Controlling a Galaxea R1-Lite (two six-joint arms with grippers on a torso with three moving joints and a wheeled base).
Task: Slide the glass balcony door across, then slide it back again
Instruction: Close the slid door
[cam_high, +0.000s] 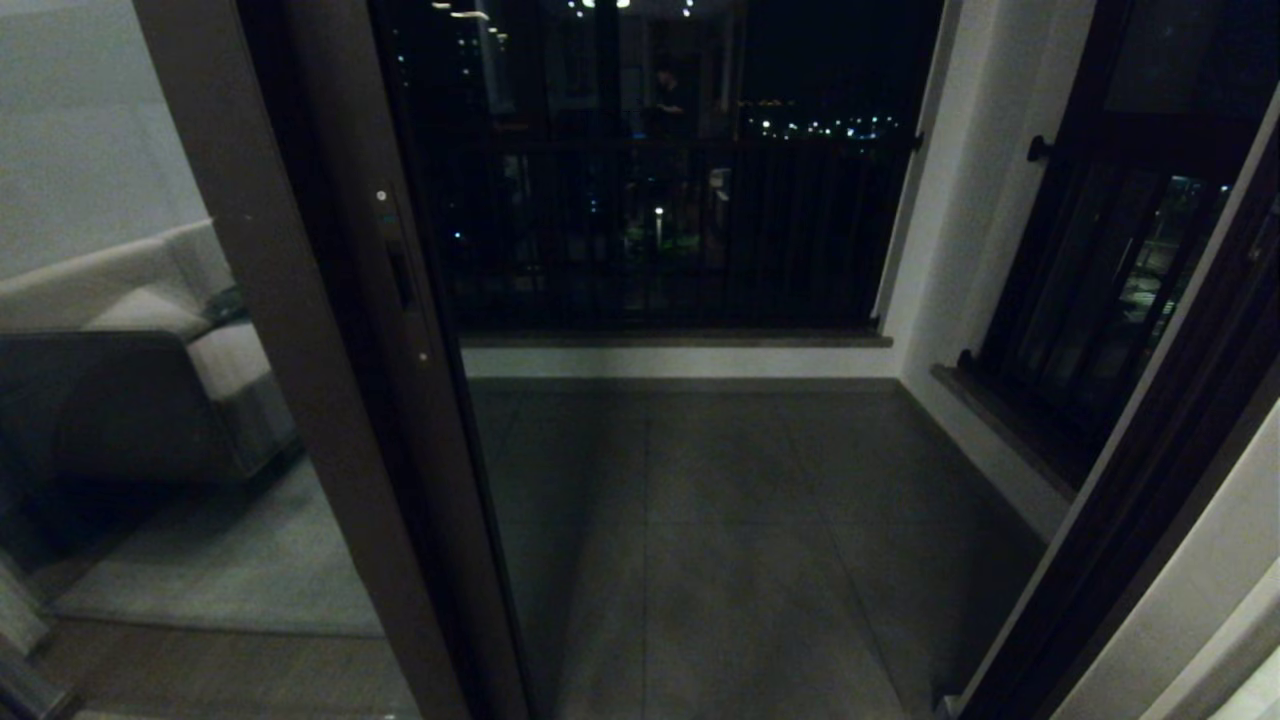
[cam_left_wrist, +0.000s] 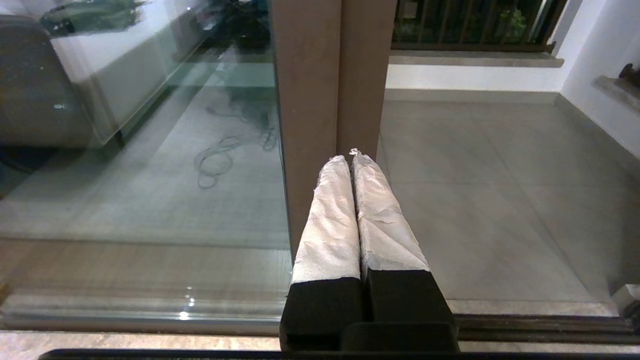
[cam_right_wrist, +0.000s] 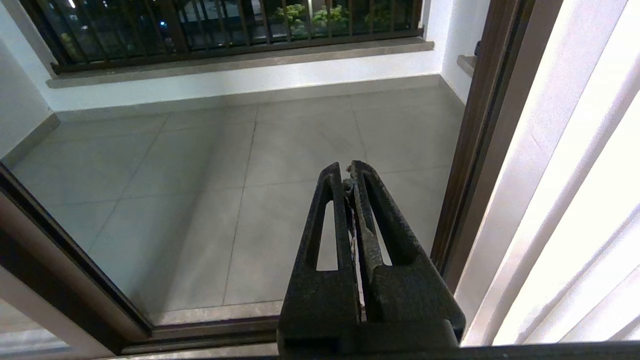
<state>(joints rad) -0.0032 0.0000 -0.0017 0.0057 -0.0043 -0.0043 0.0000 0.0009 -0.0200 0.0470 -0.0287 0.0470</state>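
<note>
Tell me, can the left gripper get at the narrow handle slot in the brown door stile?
Probably yes: the left gripper, shut, faces the brown door stile with nothing between, though the narrow handle slot appears higher up.

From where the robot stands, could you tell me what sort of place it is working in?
Most likely the threshold between a flat's living room and its balcony, at night. A glass balcony door stands at the left, a tiled balcony floor runs to a dark railing with city lights beyond, and a sofa shows in the glass.

Sofa (cam_high: 150, 340) left, balcony railing (cam_high: 660, 230) ahead, barred window (cam_high: 1110, 290) right.
</note>
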